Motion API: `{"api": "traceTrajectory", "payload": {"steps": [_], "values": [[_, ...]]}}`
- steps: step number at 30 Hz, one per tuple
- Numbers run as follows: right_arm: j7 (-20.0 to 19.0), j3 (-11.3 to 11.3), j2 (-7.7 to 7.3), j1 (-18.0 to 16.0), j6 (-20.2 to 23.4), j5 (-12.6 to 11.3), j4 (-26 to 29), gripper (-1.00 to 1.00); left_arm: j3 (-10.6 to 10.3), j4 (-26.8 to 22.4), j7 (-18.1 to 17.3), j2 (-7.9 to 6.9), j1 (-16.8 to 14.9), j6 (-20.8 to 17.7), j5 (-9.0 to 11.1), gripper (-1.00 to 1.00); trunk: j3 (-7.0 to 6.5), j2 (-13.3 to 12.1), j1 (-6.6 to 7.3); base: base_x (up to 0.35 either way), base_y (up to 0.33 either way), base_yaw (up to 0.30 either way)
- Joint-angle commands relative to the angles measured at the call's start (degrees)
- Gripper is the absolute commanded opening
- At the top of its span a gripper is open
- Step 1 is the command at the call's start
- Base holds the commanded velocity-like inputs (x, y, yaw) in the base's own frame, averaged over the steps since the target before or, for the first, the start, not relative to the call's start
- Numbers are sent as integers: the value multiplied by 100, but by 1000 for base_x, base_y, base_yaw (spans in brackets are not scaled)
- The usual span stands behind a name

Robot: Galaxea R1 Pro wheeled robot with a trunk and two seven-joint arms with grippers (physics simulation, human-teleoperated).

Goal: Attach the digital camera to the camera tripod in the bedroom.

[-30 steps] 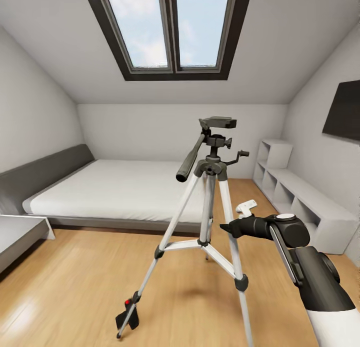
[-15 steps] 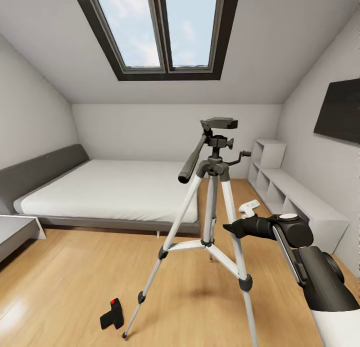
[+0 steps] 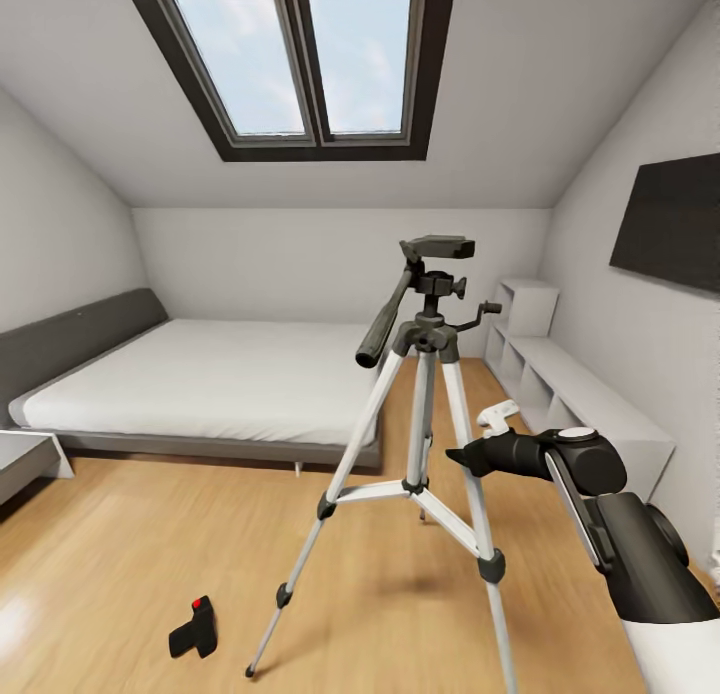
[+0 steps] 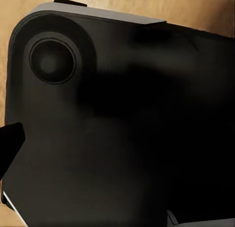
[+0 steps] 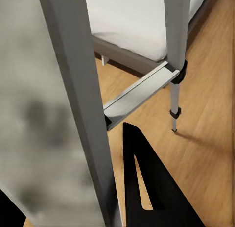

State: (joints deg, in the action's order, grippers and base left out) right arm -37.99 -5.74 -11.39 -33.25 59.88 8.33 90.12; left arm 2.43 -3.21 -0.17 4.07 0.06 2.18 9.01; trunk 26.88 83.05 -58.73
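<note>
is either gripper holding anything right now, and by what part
The right gripper holds the tripod by a leg. The camera lies on the floor.

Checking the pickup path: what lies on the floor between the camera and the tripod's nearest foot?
Bare wood floor; in the head view nothing sits between the camera and the tripod foot.

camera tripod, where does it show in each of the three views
Head view: the camera tripod stands mid-picture on the wood floor, in front of the bed.
Right wrist view: its silver legs and a brace are seen close up.
Left wrist view: I cannot make it out; a dark body blocks most of the picture.
Shared landmark: the bed, seen behind the tripod in the head and right wrist views.
</note>
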Motion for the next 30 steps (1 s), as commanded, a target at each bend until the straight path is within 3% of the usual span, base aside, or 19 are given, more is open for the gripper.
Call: {"api": "traceTrajectory", "payload": {"steps": [1,19,30], "values": [[-51,-5,-4,-3,12,28,6,-100,21,-4,-2,2,-1,11,31,100,5,3,0,0,-291,0],[-58,-35,33,3,12,28,6,-100,21,-4,-1,6,1,11,31,100,5,3,0,0,-291,0],[-60,-43,34,3,-244,28,6,-100,21,-4,-2,6,2,11,31,100,5,3,0,0,-291,0]]}}
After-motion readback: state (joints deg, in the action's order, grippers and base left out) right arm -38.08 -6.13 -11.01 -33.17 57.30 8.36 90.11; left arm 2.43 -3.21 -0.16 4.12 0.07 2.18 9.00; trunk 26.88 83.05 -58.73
